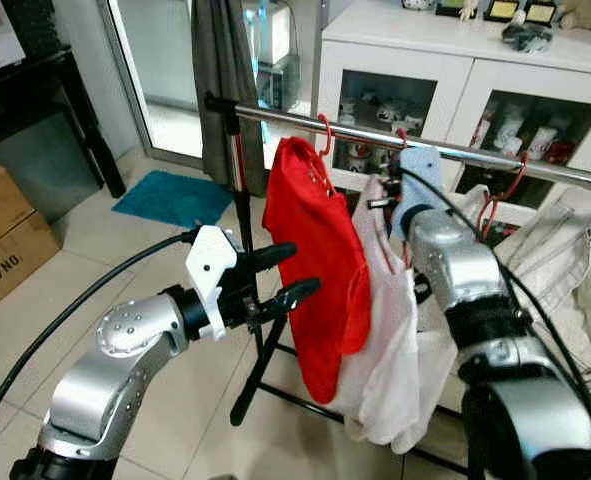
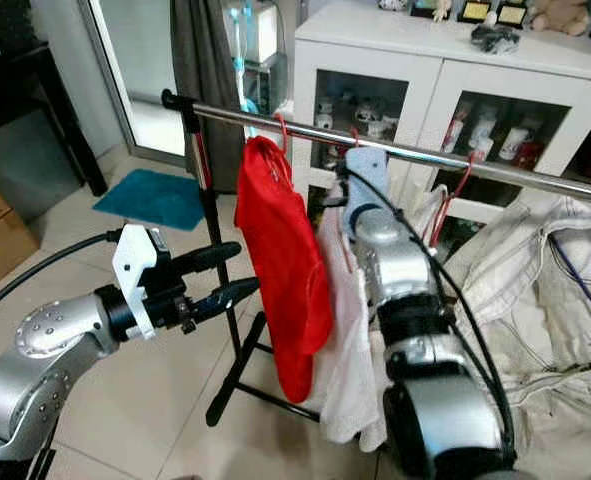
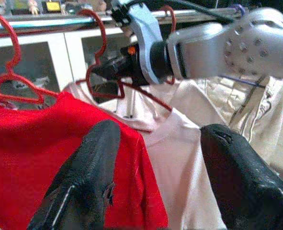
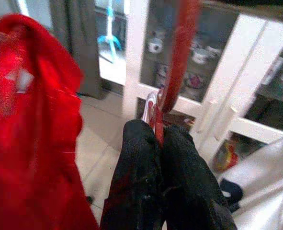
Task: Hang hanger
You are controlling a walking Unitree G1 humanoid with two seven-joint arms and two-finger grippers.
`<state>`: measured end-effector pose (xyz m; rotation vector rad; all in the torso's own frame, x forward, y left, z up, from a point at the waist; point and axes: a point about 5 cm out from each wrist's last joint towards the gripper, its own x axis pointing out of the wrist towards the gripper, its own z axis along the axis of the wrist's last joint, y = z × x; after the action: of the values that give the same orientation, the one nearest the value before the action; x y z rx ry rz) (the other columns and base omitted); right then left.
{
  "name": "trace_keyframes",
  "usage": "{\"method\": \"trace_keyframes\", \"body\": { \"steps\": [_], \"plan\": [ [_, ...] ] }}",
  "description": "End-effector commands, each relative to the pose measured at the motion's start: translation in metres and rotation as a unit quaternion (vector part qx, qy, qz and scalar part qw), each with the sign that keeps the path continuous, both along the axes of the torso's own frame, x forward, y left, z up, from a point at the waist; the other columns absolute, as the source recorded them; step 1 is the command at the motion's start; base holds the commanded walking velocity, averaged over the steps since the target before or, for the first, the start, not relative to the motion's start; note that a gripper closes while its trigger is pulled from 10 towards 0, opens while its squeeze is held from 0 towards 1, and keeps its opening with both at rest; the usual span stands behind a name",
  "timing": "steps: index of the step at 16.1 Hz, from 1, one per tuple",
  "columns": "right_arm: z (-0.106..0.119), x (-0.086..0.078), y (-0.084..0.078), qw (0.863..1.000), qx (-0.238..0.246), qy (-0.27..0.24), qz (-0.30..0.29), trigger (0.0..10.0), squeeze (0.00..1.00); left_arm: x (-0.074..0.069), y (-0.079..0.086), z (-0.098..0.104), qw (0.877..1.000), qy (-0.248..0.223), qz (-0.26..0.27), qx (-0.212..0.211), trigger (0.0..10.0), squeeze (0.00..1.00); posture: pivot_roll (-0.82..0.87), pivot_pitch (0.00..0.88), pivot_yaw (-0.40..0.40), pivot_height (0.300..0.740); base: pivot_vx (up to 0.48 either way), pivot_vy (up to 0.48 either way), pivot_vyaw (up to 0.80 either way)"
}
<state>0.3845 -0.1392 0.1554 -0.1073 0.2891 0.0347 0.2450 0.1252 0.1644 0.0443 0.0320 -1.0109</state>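
A metal rail [image 1: 495, 158] of a clothes rack runs across in front of me. A red shirt [image 1: 320, 260] hangs from it on a red hanger [image 1: 324, 135]. Beside it hangs a pale white shirt [image 1: 390, 350] on another red hanger [image 3: 100, 76]. My right gripper [image 4: 158, 132] is shut on that hanger's neck just under the rail. Its hook [image 1: 402, 133] is at the rail; whether it rests on it I cannot tell. My left gripper [image 1: 303, 268] stands open and holds nothing, just left of the red shirt.
A beige garment [image 1: 565, 250] on a third red hanger [image 1: 505, 195] hangs further right. Behind the rail stands a white cabinet [image 1: 455, 90] with glass doors. A teal mat [image 1: 175, 198], a cardboard box [image 1: 5, 235] and the rack's black legs [image 1: 260, 370] are on the tiled floor.
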Motion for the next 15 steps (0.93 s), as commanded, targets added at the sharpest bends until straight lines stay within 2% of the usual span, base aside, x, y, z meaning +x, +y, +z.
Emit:
{"method": "trace_keyframes", "body": {
  "steps": [1, 3, 7, 8, 10, 11, 13, 15],
  "plan": [
    [-0.003, 0.003, -0.009, 1.000, -0.008, 0.015, -0.022, 10.0, 0.00, -0.001, -0.001, 0.002, 1.000, 0.003, -0.008, 0.002, 10.0, 0.00, -0.02, 0.000, 0.011, 0.740, 0.000, 0.000, 0.00],
    [-0.014, 0.003, -0.013, 0.999, -0.003, 0.033, -0.035, 10.0, 0.00, -0.001, -0.001, 0.001, 1.000, 0.006, -0.009, 0.005, 10.0, 0.00, -0.02, 0.000, 0.012, 0.740, 0.000, 0.000, 0.00],
    [-0.022, 0.000, -0.015, 0.999, 0.006, 0.037, -0.034, 10.0, 0.00, -0.001, 0.000, -0.002, 1.000, 0.012, -0.005, 0.011, 10.0, 0.00, -0.02, 0.000, 0.016, 0.740, 0.000, 0.000, 0.00],
    [-0.019, -0.003, -0.022, 0.999, 0.003, 0.006, -0.031, 10.0, 1.00, 0.001, 0.002, -0.006, 1.000, 0.015, 0.012, 0.017, 10.0, 0.00, -0.03, 0.000, 0.015, 0.740, 0.000, 0.000, 0.00],
    [-0.013, -0.010, -0.027, 0.999, -0.017, -0.034, -0.012, 10.0, 1.00, 0.001, 0.003, -0.007, 1.000, 0.015, 0.022, 0.015, 10.0, 0.00, -0.03, 0.000, 0.015, 0.740, 0.000, 0.000, 0.00],
    [-0.006, -0.020, -0.029, 0.998, -0.020, -0.063, 0.004, 10.0, 1.00, 0.001, 0.004, -0.008, 0.999, 0.014, 0.032, 0.011, 10.0, 0.00, -0.03, 0.000, 0.015, 0.740, 0.000, 0.000, 0.00],
    [0.010, -0.044, -0.026, 0.991, 0.010, -0.126, 0.044, 10.0, 1.00, 0.006, 0.007, -0.011, 0.997, 0.006, 0.080, 0.014, 10.0, 0.00, -0.03, 0.000, 0.019, 0.740, 0.000, 0.000, 0.00],
    [0.028, -0.073, -0.021, 0.977, 0.049, -0.192, 0.078, 10.0, 1.00, 0.010, 0.009, -0.010, 0.993, -0.003, 0.115, 0.006, 10.0, 0.00, -0.04, 0.000, 0.029, 0.740, 0.000, 0.000, 0.00]
  ]
}}
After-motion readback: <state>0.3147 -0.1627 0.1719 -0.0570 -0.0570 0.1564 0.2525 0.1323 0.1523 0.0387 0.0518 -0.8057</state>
